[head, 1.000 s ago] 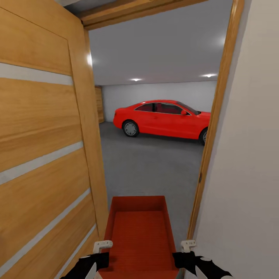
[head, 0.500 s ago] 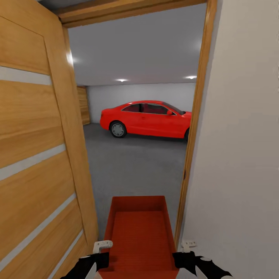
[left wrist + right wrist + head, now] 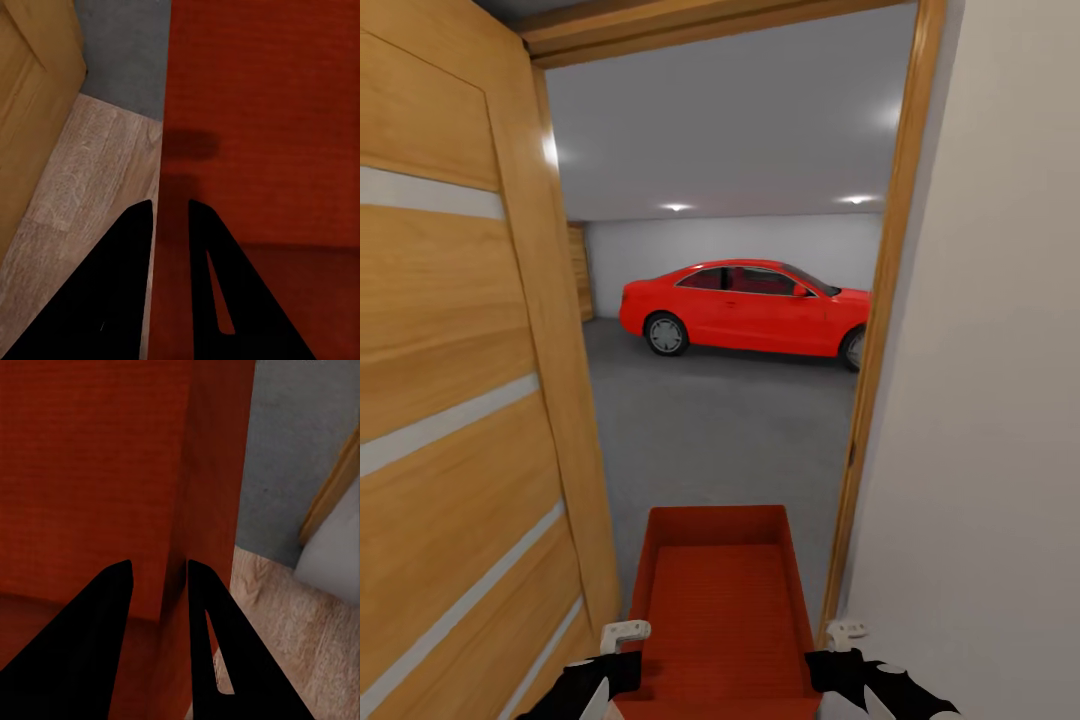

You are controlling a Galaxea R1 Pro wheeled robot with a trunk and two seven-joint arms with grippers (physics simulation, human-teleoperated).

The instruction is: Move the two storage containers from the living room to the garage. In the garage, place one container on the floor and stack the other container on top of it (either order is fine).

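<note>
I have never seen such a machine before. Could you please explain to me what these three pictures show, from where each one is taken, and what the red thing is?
This is a simulated wheeled robot with two arms, each ending in a pincer. The large picture comes from a camera on its head: it looks through a doorway, past an open wooden door, into a garage with a grey floor and a red car. The red thing is an open storage container, carried between both arms. The two small pictures come from cameras near each pincer. The left pincer grips one side wall of the container, one finger on each face; the right pincer is at the opposite wall, both fingers on the inner side. Below them lies wood-plank floor.
</note>
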